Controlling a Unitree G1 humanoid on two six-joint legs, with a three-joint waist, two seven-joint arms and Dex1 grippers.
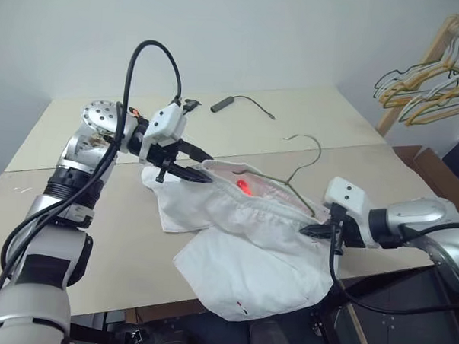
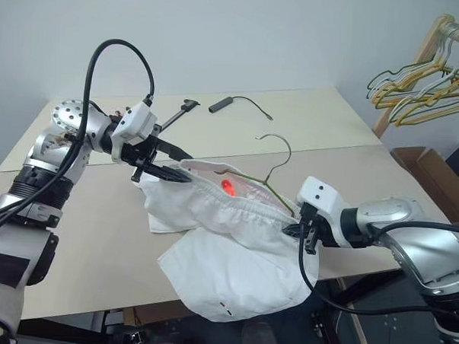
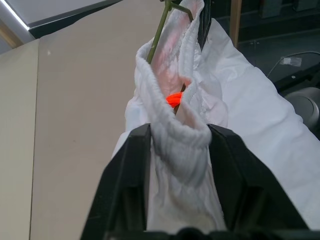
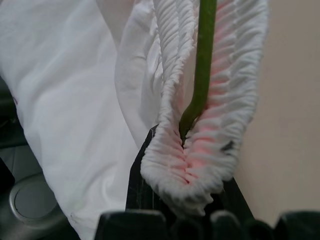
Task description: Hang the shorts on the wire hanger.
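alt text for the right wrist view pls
The right gripper is shut on the gathered waistband of the white shorts, with the wire hanger running down inside the waistband opening to the pinched end. The tan table lies alongside.

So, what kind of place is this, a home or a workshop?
Probably a lab or test room, not a home: bare plain walls, a plain beige table with a loose cable on it, and a wooden rack of hangers in the corner.

My left pincer (image 1: pixel 185 170) is open around one end of the shorts' (image 1: pixel 241 256) waistband and my right pincer grips the other end above the surface (image 1: pixel 120 243); the wire hanger (image 1: pixel 294 175) sits inside.
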